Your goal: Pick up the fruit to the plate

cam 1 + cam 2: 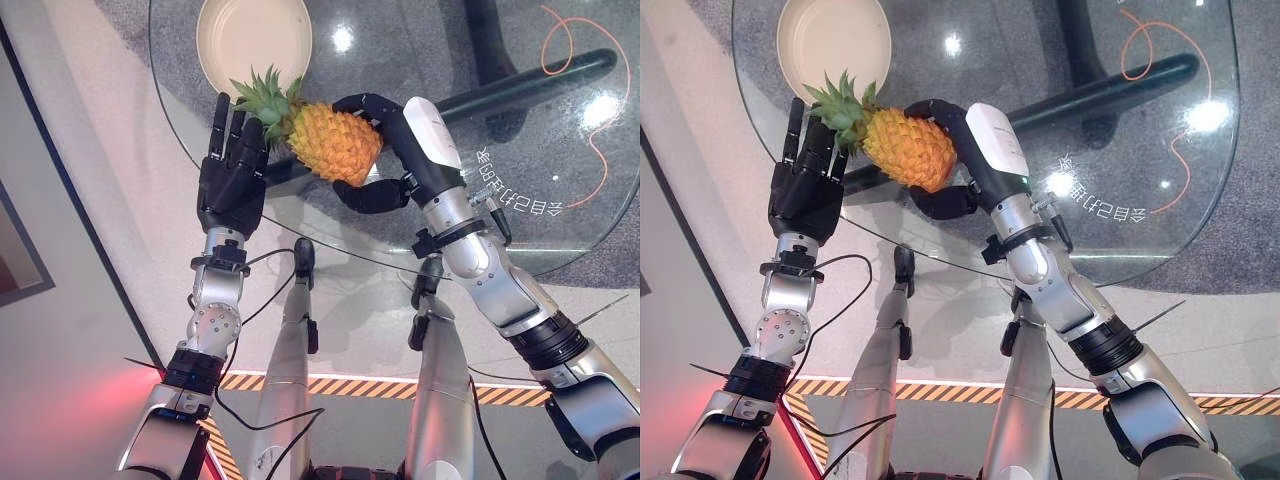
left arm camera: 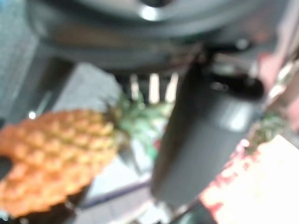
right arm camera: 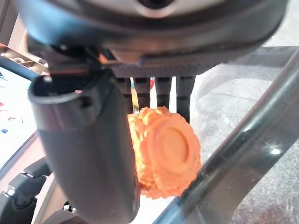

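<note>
Already the right hand (image 1: 385, 150) grips the pineapple (image 1: 335, 142) above the glass bench (image 1: 560, 230). Left hand (image 1: 232, 170) straight-fingered beside the crown; the plate (image 1: 254, 38) waits, unfilled.

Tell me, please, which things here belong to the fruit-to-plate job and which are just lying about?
Job:
- pineapple, gripped by the right robot hand
- plate, bare
- left robot hand, open at the leaves

Lying about:
- glass table
- orange line printed on the glass
</note>
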Controlling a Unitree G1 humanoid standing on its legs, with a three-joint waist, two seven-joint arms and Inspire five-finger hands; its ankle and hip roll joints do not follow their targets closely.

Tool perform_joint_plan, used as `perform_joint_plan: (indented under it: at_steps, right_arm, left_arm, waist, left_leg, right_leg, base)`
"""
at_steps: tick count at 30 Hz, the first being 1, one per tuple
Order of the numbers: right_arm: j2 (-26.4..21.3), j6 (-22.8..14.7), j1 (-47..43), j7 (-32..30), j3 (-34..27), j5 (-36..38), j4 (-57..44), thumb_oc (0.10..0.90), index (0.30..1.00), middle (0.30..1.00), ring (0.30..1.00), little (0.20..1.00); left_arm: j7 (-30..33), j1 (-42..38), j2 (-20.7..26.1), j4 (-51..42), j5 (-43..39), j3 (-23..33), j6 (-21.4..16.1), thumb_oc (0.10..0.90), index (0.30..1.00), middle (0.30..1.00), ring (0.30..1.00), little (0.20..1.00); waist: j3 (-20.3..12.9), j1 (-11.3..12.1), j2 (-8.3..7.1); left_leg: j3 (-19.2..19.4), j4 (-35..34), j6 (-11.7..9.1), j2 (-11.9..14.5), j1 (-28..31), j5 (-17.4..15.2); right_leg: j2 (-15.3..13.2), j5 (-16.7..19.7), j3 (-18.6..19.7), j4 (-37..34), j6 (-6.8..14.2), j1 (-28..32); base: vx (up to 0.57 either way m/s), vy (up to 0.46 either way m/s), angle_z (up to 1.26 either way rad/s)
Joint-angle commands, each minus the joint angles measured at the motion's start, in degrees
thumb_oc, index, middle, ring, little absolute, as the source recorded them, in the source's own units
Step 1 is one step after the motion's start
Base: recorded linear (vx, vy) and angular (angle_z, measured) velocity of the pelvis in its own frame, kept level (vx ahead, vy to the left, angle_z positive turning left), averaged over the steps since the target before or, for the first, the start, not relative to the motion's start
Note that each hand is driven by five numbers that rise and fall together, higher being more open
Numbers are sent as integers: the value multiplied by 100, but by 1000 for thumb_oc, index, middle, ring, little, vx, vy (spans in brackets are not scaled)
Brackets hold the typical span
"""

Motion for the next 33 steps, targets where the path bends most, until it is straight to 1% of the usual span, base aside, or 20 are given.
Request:
perform_joint_plan:
  at_steps: [1,6,11,18,26,33]
  right_arm:
    - [166,-687,-879,56,320,197,-1622,100,300,300,300,200]
    - [194,-615,-918,76,350,239,-1683,100,300,300,300,200]
    - [203,-678,-948,44,345,284,-1701,100,300,300,300,200]
    - [287,-665,-1019,63,344,315,-1820,100,300,300,300,200]
    - [349,-656,-1105,232,392,389,-1967,100,300,300,300,200]
    - [379,-662,-1126,331,471,410,-2023,100,300,300,300,200]
  left_arm:
    - [15,-496,210,-812,451,-215,-233,800,900,900,900,900]
    - [458,-500,220,-795,672,-199,-289,800,900,900,900,900]
    - [862,-489,223,-847,904,-164,-361,800,900,900,900,900]
    - [1190,-481,179,-928,1040,-140,-340,800,900,900,900,900]
    - [1335,-472,120,-963,1081,-108,-314,800,900,900,900,900]
    - [1160,-433,70,-1033,881,-120,-286,800,900,900,900,900]
  waist:
    - [-115,21,-62]
    - [-115,34,-61]
    - [-115,59,-60]
    - [-115,84,-67]
    - [-115,104,-69]
    - [-115,117,-68]
  left_leg:
    - [24,663,58,-68,7,-593]
    - [17,650,59,-70,4,-576]
    - [18,615,60,-77,20,-558]
    - [12,612,57,-84,14,-538]
    - [22,580,64,-83,18,-511]
    - [30,573,57,-78,36,-502]
  right_leg:
    - [-18,900,-505,-1075,69,531]
    - [-11,904,-508,-1076,69,528]
    - [-4,898,-526,-1092,64,551]
    - [6,893,-548,-1088,59,565]
    - [19,898,-559,-1099,50,568]
    - [6,902,-572,-1109,55,597]
  base:
    - [0,0,0]
    - [0,0,0]
    - [0,0,0]
    - [0,0,0]
    - [0,0,0]
    - [0,0,0]
